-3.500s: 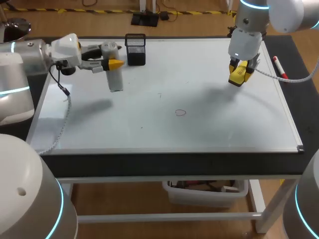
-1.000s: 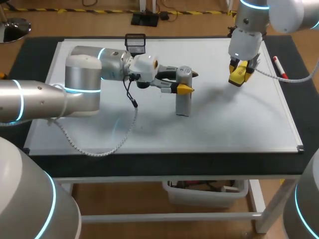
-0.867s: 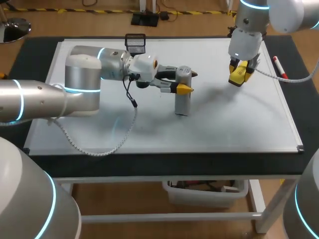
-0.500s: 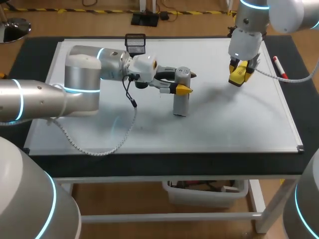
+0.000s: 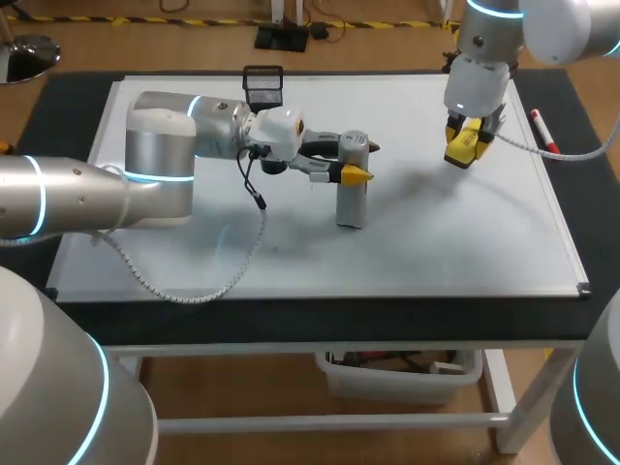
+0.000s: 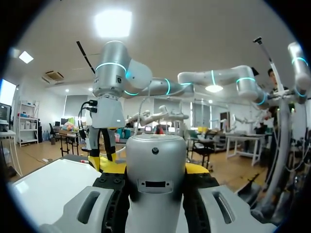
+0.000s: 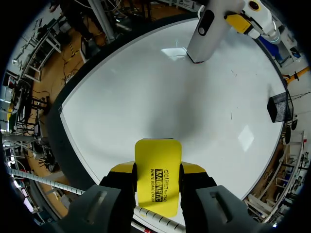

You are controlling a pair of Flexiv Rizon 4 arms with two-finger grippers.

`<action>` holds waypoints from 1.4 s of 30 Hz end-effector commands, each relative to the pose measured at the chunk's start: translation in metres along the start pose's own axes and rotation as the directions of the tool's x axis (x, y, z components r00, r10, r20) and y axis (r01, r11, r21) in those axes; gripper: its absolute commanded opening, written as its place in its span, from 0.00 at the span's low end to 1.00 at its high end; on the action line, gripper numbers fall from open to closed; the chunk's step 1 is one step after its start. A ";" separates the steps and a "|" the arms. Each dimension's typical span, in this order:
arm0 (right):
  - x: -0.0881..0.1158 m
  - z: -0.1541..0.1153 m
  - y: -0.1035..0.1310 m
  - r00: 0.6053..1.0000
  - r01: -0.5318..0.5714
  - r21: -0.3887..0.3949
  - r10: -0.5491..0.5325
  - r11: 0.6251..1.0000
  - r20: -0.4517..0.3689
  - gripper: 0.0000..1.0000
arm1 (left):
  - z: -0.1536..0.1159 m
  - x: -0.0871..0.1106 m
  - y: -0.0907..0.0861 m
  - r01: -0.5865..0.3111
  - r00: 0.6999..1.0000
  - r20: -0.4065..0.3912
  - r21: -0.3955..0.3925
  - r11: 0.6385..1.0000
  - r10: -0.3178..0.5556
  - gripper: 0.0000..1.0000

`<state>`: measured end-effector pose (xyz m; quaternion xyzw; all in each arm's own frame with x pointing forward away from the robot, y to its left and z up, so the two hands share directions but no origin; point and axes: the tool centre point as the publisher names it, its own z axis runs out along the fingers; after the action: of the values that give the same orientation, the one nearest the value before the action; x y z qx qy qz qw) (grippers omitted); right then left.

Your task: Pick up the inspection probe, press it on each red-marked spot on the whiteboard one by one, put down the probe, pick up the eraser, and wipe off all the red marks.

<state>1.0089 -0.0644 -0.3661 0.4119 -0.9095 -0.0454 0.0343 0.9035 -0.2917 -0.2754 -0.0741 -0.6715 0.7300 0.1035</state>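
My left pincer (image 5: 360, 161) is clamped from both sides on the top of the grey inspection probe (image 5: 350, 199), which stands upright with its lower end on the whiteboard (image 5: 446, 242) near the middle. At 2 o'clock from the probe, my right pincer (image 5: 469, 142) grips the yellow eraser (image 7: 157, 177) above the board. A black mesh pen holder (image 5: 263, 89) sits at 11 o'clock by the far edge.

Black-topped table (image 5: 291, 320), white metal legs and crossbar
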 end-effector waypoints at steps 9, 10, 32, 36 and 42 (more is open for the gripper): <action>0.001 -0.001 -0.001 1.000 0.002 0.002 -0.002 1.000 -0.002 0.00 | 0.000 -0.001 0.002 -0.004 1.000 -0.002 -0.003 1.000 0.004 0.00; 0.001 -0.001 -0.001 1.000 0.002 0.002 -0.002 1.000 -0.002 0.00 | 0.000 -0.001 0.002 -0.004 1.000 -0.001 -0.003 1.000 0.004 0.00; 0.001 -0.001 -0.001 1.000 0.002 0.002 -0.002 1.000 -0.002 0.00 | -0.056 0.004 -0.053 -0.073 0.991 0.112 0.020 0.997 0.070 0.00; 0.001 -0.001 -0.001 1.000 0.002 0.002 -0.002 1.000 -0.002 0.00 | -0.080 0.003 -0.061 -0.099 0.982 0.164 0.014 0.995 0.095 0.00; 0.001 -0.001 -0.001 1.000 0.002 0.002 -0.002 1.000 -0.002 0.00 | -0.118 0.004 -0.064 -0.109 0.963 0.250 0.016 0.994 0.101 0.00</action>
<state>1.0089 -0.0644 -0.3661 0.4118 -0.9095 -0.0454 0.0343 0.9429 -0.1916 -0.2268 -0.0369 -0.6628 0.7479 0.0034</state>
